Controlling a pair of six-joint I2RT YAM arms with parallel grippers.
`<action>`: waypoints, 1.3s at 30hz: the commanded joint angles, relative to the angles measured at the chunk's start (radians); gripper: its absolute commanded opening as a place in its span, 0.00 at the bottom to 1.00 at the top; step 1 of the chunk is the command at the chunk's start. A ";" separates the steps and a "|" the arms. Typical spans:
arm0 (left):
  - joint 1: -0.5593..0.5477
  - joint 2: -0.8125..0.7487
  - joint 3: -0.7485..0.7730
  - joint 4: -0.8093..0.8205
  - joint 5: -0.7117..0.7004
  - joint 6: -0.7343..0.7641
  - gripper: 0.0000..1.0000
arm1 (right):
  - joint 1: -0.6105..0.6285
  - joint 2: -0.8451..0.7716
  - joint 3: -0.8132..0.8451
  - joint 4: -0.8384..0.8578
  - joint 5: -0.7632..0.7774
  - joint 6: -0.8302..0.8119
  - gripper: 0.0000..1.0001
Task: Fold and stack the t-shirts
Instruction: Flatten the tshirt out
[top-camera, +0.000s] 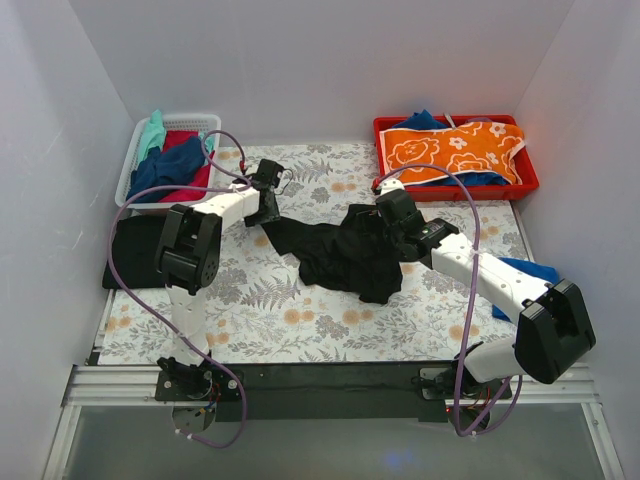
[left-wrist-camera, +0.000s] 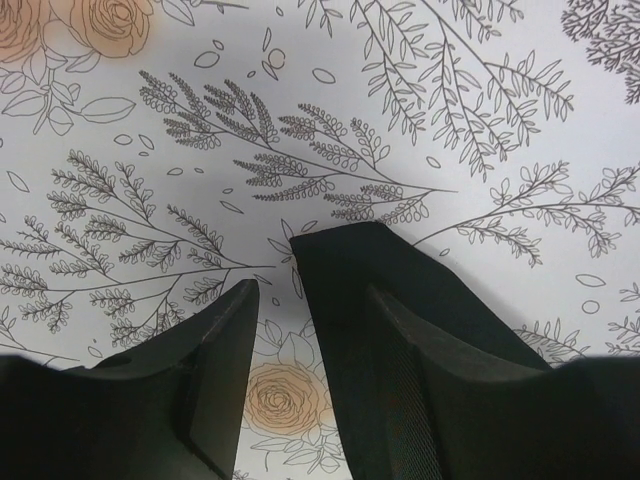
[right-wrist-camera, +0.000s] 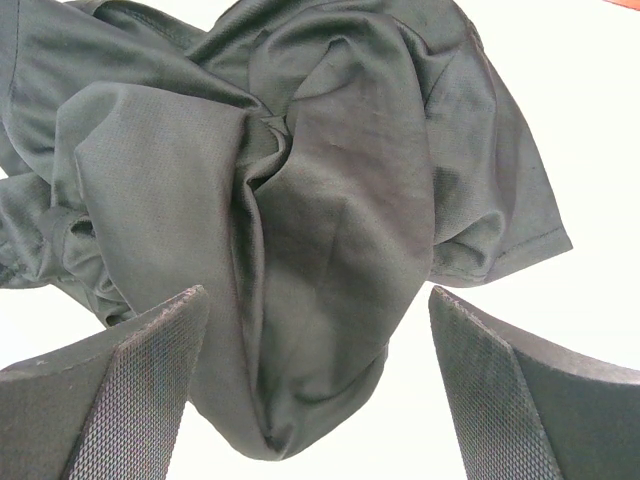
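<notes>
A crumpled black t-shirt (top-camera: 345, 252) lies mid-table on the fern-patterned covering (top-camera: 260, 310). One corner of it (left-wrist-camera: 345, 262) stretches left and lies flat between my left gripper's (top-camera: 266, 204) fingers. In the left wrist view that gripper (left-wrist-camera: 312, 300) is open: the corner sits against the right finger (left-wrist-camera: 440, 390), and bare covering shows beside the left finger (left-wrist-camera: 215, 360). My right gripper (top-camera: 396, 214) hovers over the shirt's back right part. Its jaws (right-wrist-camera: 318, 305) stand wide open, with a bunched fold of the shirt (right-wrist-camera: 320, 220) below and between them, untouched.
A folded black shirt (top-camera: 135, 252) rests at the left edge. A white basket (top-camera: 205, 122) at the back left holds blue, red and teal shirts. A red tray (top-camera: 525, 188) at the back right holds orange floral cloth. A blue shirt (top-camera: 528, 270) lies under the right arm.
</notes>
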 joint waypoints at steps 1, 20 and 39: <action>0.003 0.037 0.022 -0.032 -0.044 -0.006 0.44 | 0.006 -0.030 -0.010 0.003 0.022 -0.006 0.95; 0.042 -0.037 -0.052 -0.038 0.040 -0.024 0.00 | 0.008 -0.014 0.011 -0.034 0.048 -0.017 0.98; 0.042 -0.458 0.188 -0.147 -0.056 -0.051 0.00 | 0.049 0.199 0.054 0.052 -0.213 -0.049 0.79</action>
